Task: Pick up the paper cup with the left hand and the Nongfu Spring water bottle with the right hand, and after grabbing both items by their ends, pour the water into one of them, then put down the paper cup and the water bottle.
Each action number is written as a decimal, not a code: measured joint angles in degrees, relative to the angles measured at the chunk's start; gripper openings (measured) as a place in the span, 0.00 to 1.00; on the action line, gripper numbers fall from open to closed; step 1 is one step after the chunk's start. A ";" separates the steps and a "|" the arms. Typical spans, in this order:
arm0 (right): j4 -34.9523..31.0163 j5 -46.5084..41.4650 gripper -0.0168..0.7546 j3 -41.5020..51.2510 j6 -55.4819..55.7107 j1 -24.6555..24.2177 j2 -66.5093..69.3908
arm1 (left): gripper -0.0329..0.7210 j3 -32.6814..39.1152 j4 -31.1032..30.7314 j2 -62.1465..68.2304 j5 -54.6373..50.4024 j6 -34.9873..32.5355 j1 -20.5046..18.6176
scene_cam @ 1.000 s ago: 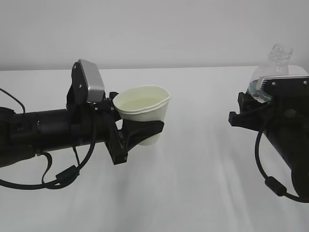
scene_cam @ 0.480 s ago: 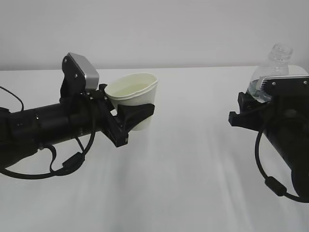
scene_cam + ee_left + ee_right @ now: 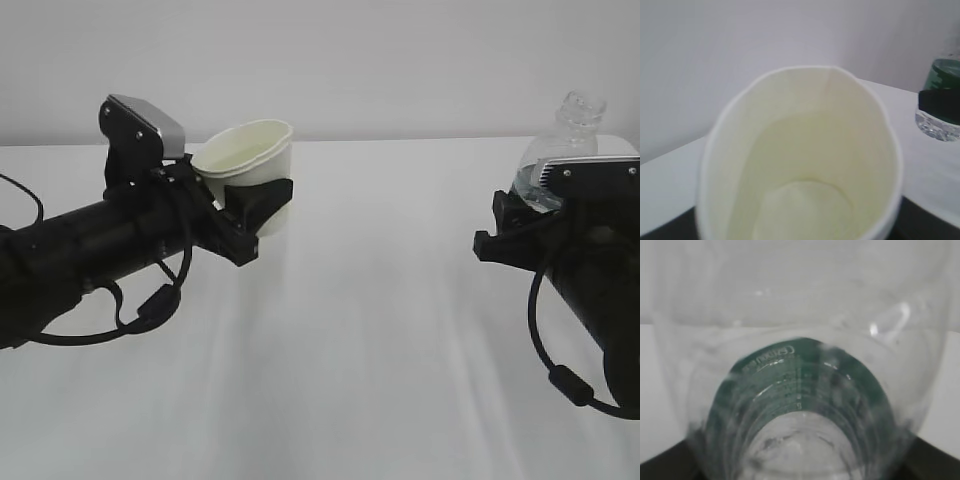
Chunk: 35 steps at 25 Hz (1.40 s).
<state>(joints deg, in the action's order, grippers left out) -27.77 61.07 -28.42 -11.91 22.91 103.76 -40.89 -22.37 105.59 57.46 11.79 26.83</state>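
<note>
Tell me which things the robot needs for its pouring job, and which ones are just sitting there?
Needed for the job:
- paper cup, held by the left end effector
- Nongfu Spring water bottle, held by the right end effector
- water in the bottle

Just there:
- white table
- nothing else lies about

Clear ribbed Nongfu Spring water bottle [image 3: 800,405] close up, dark green label, between black tool tips.
</note>
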 joint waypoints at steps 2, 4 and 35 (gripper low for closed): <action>0.00 0.00 0.64 0.00 0.00 0.00 0.00 | 0.56 0.00 2.43 0.00 0.00 -0.76 0.00; 0.00 0.00 0.64 0.00 0.00 0.00 0.00 | 0.56 0.00 4.75 0.00 0.00 -2.14 0.00; 0.04 0.47 0.63 0.00 0.00 0.00 0.00 | 0.56 0.02 14.42 0.00 -3.00 -5.69 -11.17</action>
<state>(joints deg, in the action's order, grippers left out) -27.73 61.54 -28.42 -11.91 22.91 103.76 -40.87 -7.95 105.59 54.46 6.10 15.65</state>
